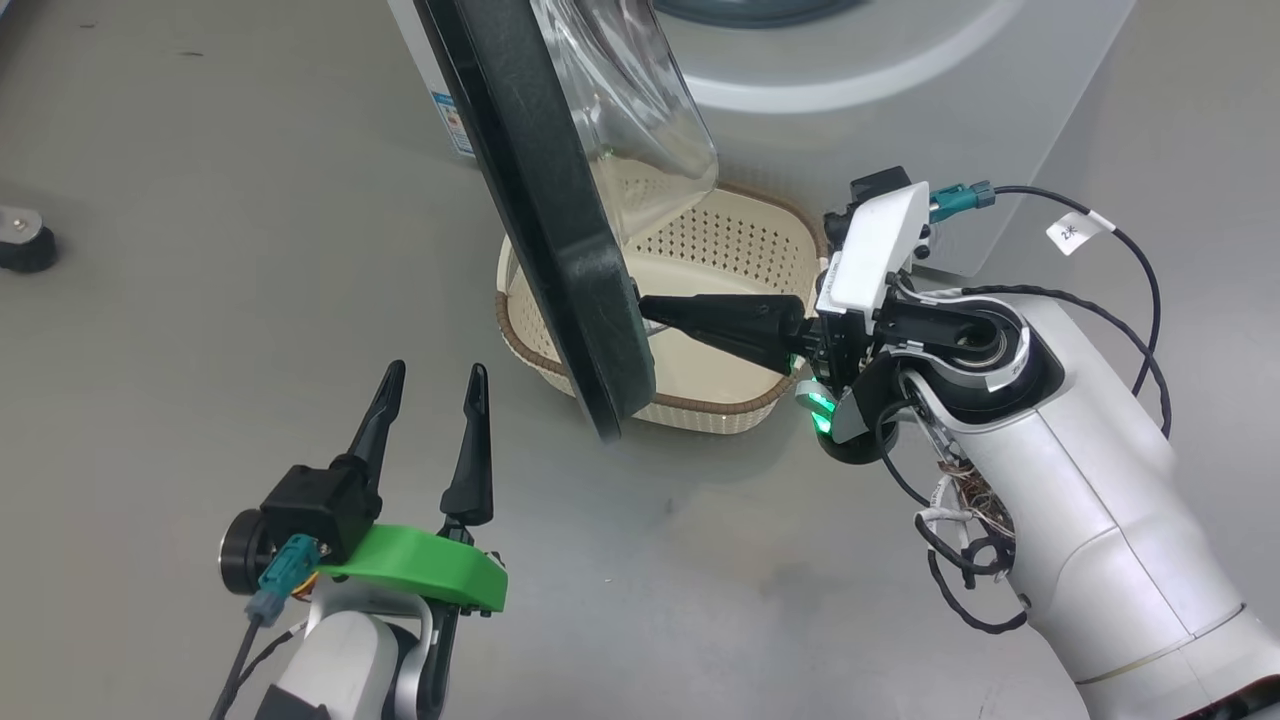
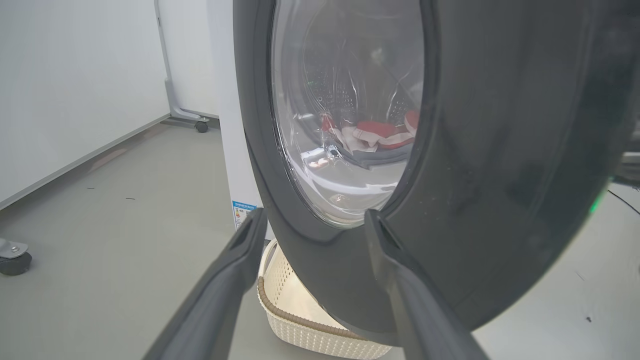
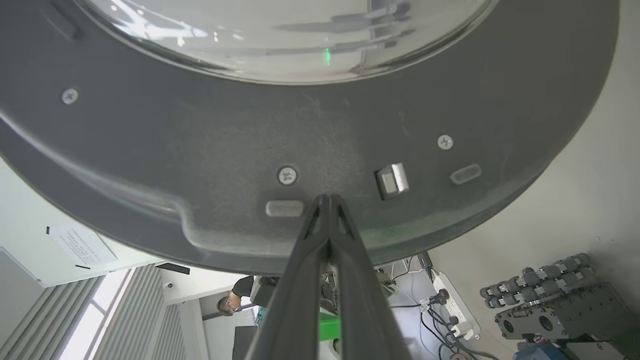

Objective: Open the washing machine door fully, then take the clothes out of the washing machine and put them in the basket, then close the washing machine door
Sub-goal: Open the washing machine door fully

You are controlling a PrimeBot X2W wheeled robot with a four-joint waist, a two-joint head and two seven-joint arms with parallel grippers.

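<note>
The washing machine door [image 1: 560, 230] stands partly open, edge-on, over the cream basket [image 1: 715, 408] on the floor in front of the white washing machine [image 1: 900, 100]. My right gripper [image 1: 645, 310] is shut, its tips pressed against the door's inner face [image 3: 200, 150] near a metal latch [image 3: 392, 180], holding nothing. My left gripper [image 1: 437, 372] is open and empty, short of the door's outer face [image 2: 500, 175]. Through the glass window, the red and white clothes [image 2: 375, 132] lie in the drum. The basket [image 2: 300, 320] shows below the door's lower edge.
A black caster [image 1: 25, 240] stands on the grey floor at far left. A dark cable [image 1: 1140, 290] loops off my right forearm. Under the door in the right wrist view are a power strip [image 3: 452, 310], a roller rack [image 3: 540, 300] and a distant person [image 3: 235, 295].
</note>
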